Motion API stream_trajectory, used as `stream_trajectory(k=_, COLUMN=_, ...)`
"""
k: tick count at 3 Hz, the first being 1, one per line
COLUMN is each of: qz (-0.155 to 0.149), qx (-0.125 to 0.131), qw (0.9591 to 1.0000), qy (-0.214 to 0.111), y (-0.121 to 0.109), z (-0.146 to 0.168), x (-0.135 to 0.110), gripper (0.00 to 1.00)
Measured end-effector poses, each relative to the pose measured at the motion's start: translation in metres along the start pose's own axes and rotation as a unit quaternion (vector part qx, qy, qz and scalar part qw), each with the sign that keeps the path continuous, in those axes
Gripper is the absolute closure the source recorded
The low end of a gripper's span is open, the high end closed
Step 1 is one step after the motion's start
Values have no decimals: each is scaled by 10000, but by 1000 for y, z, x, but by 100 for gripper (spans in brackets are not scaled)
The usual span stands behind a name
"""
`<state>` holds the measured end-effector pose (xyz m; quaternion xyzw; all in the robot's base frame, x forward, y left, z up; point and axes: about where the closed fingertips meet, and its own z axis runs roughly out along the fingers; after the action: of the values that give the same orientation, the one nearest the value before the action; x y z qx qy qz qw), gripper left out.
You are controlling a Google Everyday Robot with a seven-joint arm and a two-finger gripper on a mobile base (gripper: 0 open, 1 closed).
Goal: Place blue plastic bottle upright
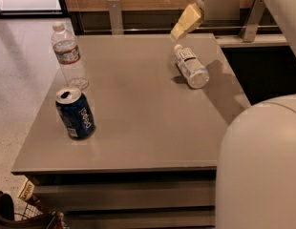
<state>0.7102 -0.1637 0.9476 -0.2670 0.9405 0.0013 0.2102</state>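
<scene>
Jaws on the gripper (186, 22) show only as one yellowish wedge from this angle, so whether they stand wide or narrow cannot be told. Nothing is seen held between them. The gripper hangs at the top of the frame, right of centre, over the far edge of the table (138, 147). It is just above the cap end of the blue plastic bottle (191, 66) in the picture, but apart from it. That bottle lies on its side in the upper right part of the tabletop, with its white cap toward the far edge and its base toward the camera. As I judge it, the task has hardly begun: the bottle is neither grasped nor lifted nor stood up. The whole of the work remains, which is reaching down, closing around the body, turning it base-down and letting go. By count there are two bottles: the lying one, and a clear bottle with a red-and-white label (68, 56) standing upright at the upper left. There is one blue can (75, 113), opened and upright at the left of the table, one table and one gripper. A pale rounded part of the robot (262, 171) fills the lower right corner.
</scene>
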Motion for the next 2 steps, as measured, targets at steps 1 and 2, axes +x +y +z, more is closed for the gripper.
stream_trajectory(k=1, qz=68, qx=138, qw=9989, qy=440, y=0, z=22, x=-5, gripper=0)
stream_trajectory(k=2, qz=190, qx=124, qw=9951, qy=962, y=-7, z=46, x=6, gripper=0)
